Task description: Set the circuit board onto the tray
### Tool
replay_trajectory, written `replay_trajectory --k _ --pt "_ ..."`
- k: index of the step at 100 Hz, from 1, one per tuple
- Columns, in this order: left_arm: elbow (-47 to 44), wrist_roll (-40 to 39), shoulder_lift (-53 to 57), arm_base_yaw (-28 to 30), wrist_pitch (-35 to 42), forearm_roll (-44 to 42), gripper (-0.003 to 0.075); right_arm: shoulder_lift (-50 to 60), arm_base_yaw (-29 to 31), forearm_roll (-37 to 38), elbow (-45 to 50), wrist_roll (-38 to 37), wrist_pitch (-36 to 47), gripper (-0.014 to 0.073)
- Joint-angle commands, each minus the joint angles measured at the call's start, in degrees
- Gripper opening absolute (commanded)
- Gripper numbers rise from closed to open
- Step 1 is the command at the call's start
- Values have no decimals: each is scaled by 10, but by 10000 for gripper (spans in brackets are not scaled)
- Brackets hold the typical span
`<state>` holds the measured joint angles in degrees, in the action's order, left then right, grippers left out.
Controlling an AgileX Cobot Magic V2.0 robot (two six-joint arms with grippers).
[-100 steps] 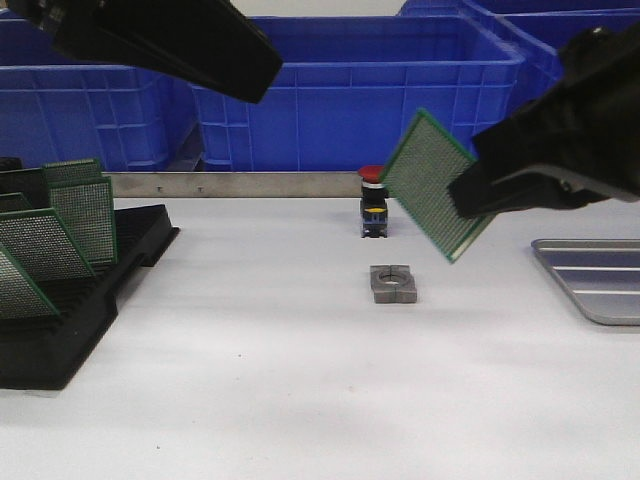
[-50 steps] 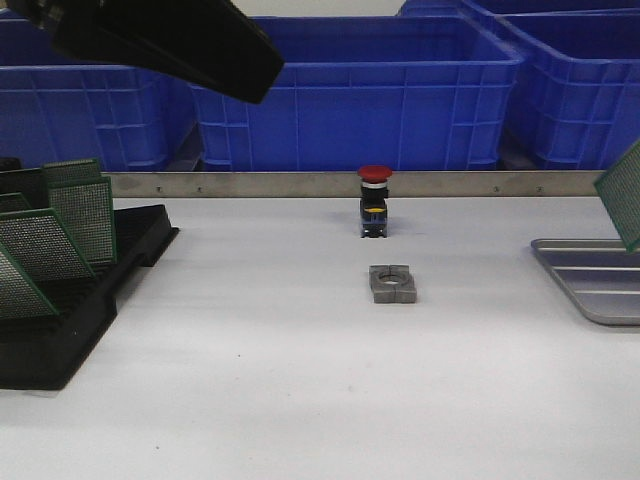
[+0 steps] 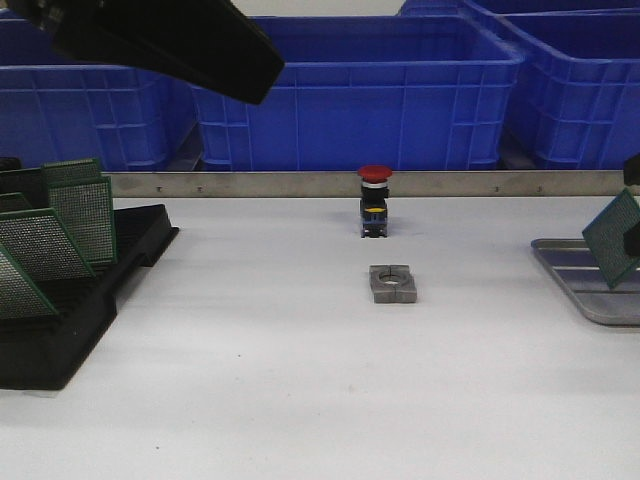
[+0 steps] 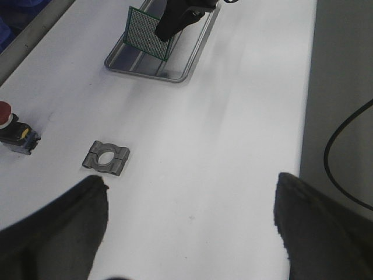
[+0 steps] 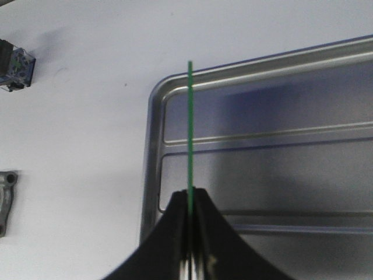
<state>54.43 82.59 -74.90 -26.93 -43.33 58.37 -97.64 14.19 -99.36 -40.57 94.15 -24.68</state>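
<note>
At far left of the front view, a black rack [image 3: 70, 310] holds green boards. The left gripper [image 4: 189, 216] hangs wide open, empty. At the right edge, the right gripper [image 5: 190, 230] pinches the circuit board [image 3: 612, 238], tilted above the tray [image 3: 590, 295].

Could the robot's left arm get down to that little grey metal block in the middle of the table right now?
Probably yes. The left gripper is open and holds nothing, and the grey metal block lies alone on bare table. The red button stands apart behind it, and the right gripper is busy over the tray.
</note>
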Motion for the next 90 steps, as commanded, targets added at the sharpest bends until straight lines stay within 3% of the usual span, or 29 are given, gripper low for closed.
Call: replay_trajectory --k 1,9,17,59,90 --pt "18 -5 18 1 1 28 554 21 4 -17 -18 4 -30 265" --pt "18 -5 18 1 1 28 554 22 4 -17 -19 8 -24 503" --pt "18 -5 18 1 1 28 544 23 4 -17 -19 8 -14 609" --pt "28 -5 32 4 9 15 514 155 4 73 -8 8 -36 556" --pt "37 -5 54 63 -8 -142 514 331 4 96 37 8 -47 556"
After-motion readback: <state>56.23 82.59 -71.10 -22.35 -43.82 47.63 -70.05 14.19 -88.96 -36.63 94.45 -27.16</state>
